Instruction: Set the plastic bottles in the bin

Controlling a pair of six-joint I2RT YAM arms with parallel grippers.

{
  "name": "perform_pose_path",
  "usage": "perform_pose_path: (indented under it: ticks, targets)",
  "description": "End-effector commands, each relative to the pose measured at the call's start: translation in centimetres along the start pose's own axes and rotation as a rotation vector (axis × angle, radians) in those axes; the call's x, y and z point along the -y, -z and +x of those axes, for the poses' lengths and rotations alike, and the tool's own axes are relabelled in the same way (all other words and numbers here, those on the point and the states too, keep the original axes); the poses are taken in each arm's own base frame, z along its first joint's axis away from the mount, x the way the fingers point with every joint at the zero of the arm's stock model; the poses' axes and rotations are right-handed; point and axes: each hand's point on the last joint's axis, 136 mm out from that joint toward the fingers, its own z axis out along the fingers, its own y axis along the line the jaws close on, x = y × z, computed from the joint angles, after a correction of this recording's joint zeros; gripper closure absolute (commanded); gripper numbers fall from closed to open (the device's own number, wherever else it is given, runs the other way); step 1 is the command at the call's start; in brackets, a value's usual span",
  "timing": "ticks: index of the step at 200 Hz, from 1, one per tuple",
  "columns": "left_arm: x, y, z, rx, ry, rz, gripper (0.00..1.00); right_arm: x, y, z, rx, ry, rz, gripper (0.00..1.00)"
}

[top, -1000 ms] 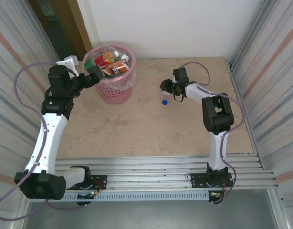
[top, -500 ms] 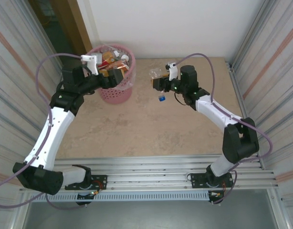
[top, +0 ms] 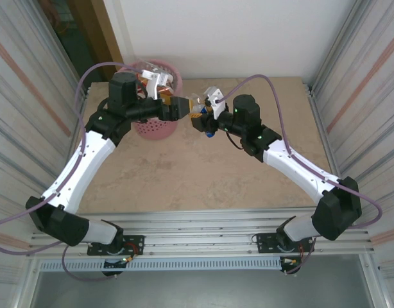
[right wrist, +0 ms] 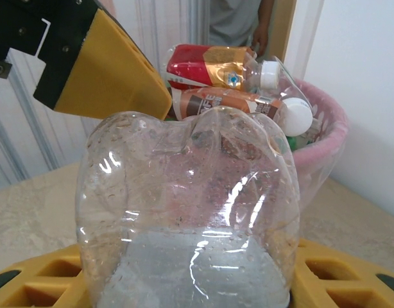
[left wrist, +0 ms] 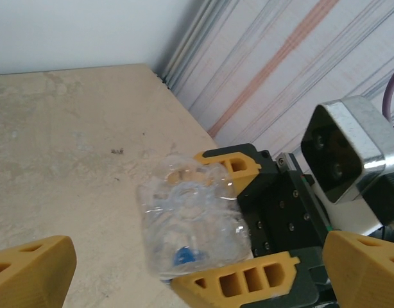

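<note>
The right gripper (top: 198, 120) has its jaws clenched on a crushed clear bottle (right wrist: 190, 212). In the right wrist view the bottle's dented base bulges up between the two yellow fingers (right wrist: 338, 273), which press against its lower sides. In the left wrist view the same fingers pinch it from the far and near sides, and a blue cap (left wrist: 181, 256) shows through the clear plastic.

The bottle hangs above the worktop (top: 184, 170), just right of the bin (top: 155, 128), in the gap between the two grippers.

The left gripper (top: 178, 106) faces the right one with its jaws spread wide and nothing in them. In its own wrist view its yellow fingers (left wrist: 33, 273) sit at the bottom corners, one on each side of the held bottle, clear of the plastic. From the right wrist, one of these fingers slants in at the upper left, just behind the bottle; I cannot tell whether it touches.

The pink lattice bin stands at the far left of the worktop. It is heaped to the rim with other bottles, a red-labelled one (right wrist: 210, 67) lying on top and a brown-labelled one (right wrist: 226, 102) with a white cap just below it.
</note>
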Motion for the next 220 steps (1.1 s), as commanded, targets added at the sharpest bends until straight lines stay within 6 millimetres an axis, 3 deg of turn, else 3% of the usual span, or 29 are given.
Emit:
perform_pose_path:
  ticks: [1,33,68,88,155,220]
  targets:
    - [1.2,0.3,-0.6,0.001,-0.027,0.028,0.01,0.0,0.4,-2.5,0.041,0.074,0.035,0.56]
    - [-0.5,-0.4,0.5,-0.036,0.009,-0.039,0.01,-0.6,0.2,-3.5,0.057,0.093,0.019,0.56]
    - [-0.5,-1.6,1.0,-0.059,0.017,-0.022,0.02,-1.8,-0.2,-4.2,0.071,0.121,-0.009,0.56]
    - [-0.3,-2.2,1.0,-0.061,0.027,0.004,0.15,-2.2,-0.5,-4.2,0.061,0.124,-0.021,0.56]
    - [0.0,-2.4,0.7,-0.031,0.035,0.030,0.75,-3.1,-0.8,-3.8,0.042,0.138,-0.031,0.54]
    - [-0.3,-2.0,0.3,0.000,0.025,0.004,0.96,-2.9,-0.7,-3.9,0.042,0.132,-0.015,0.46]
